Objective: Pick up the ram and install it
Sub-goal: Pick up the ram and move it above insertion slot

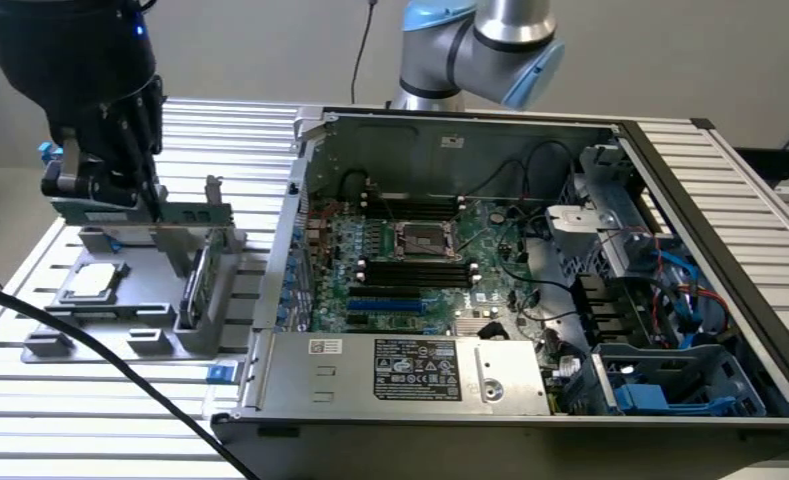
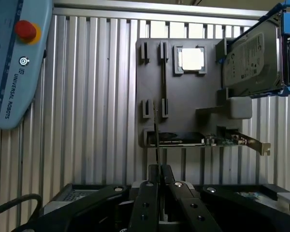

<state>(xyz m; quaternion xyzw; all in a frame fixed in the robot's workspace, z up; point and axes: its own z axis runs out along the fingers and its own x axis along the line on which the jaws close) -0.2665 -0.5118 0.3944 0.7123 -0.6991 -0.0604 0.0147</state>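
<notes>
My gripper (image 1: 101,192) hangs above the grey parts holder (image 1: 47,345) at the exterior view's left. It is shut on the ram (image 1: 97,213), a thin green stick held level well above the holder. In the wrist view the ram (image 2: 156,137) shows edge-on as a thin dark line sticking out from between the black fingers (image 2: 150,193). It hangs over the holder's narrow slot brackets (image 2: 163,77). The open computer case (image 1: 714,200) lies at the exterior view's right, and the black memory slots (image 1: 418,273) on its motherboard (image 1: 494,245) are visible.
On the holder sit a square silver processor (image 2: 191,59), a silver hard drive in a blue frame (image 2: 253,55) and an expansion card (image 2: 208,140). A teach pendant (image 2: 14,63) lies on the slatted table. A black cable (image 1: 87,360) crosses the table's front.
</notes>
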